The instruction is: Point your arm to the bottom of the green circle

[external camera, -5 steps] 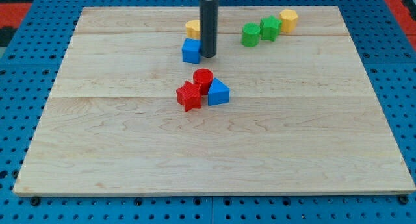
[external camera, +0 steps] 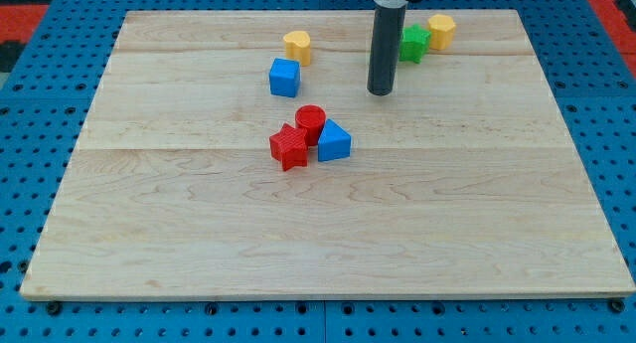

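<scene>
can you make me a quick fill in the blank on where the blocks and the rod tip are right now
1. My tip rests on the wooden board toward the view's ____.
2. The red cylinder touches the red star and the ____ triangle.
3. The blue cube sits just below the ____ heart.
4. The rod hides the green ____.

Missing words: top; blue; yellow; circle

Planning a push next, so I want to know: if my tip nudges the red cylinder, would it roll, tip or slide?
The red cylinder stands on its flat end, so it would probably slide, not roll. It looks squat, so tipping seems unlikely. It seems to touch the red star and blue triangular block, which would likely shift too. My tip is well clear.
</scene>
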You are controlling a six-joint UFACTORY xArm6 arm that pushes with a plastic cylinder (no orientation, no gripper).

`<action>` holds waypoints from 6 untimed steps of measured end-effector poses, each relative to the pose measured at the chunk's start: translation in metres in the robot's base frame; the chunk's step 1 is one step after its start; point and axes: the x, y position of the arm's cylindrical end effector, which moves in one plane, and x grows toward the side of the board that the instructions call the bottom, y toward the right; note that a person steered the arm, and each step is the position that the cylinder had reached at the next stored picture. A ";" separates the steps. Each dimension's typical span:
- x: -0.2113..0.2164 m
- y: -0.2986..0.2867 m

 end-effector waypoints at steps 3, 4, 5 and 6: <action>0.003 0.000; 0.007 0.000; 0.023 0.000; 0.050 -0.001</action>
